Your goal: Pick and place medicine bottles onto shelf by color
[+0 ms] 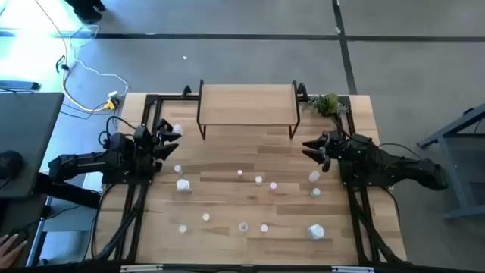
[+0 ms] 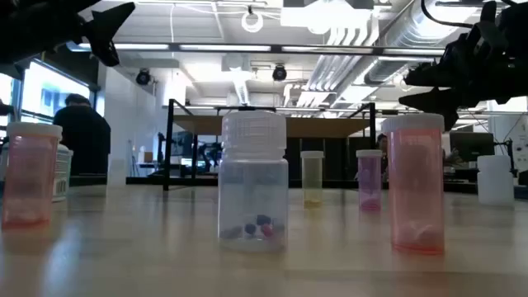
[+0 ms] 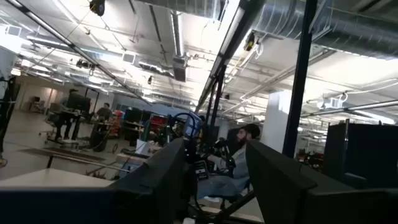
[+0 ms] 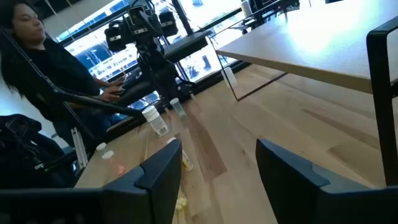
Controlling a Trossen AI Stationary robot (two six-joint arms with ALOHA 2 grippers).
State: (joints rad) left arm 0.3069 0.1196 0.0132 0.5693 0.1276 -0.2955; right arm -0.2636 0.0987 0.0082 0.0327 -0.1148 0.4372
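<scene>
A: Where are the bottles (image 1: 183, 185)?
B: Scattered over the table's (image 1: 227, 235) middle and front; one sits near the left edge, a bigger one (image 1: 316, 231) by the front right corner. The shelf (image 1: 246, 103) at the back edge carries none.
A: And the grippers?
B: The left gripper (image 1: 171, 139) hangs above the left edge, fingers (image 3: 163, 180) apart, holding nothing. The right gripper (image 1: 311, 149) hangs above the right edge, fingers (image 4: 163, 167) half open, empty too.
A: Anything else?
B: A plant (image 1: 326, 104) at the back right corner, beside the shelf. A person (image 4: 37, 56) shows beyond the table.
</scene>
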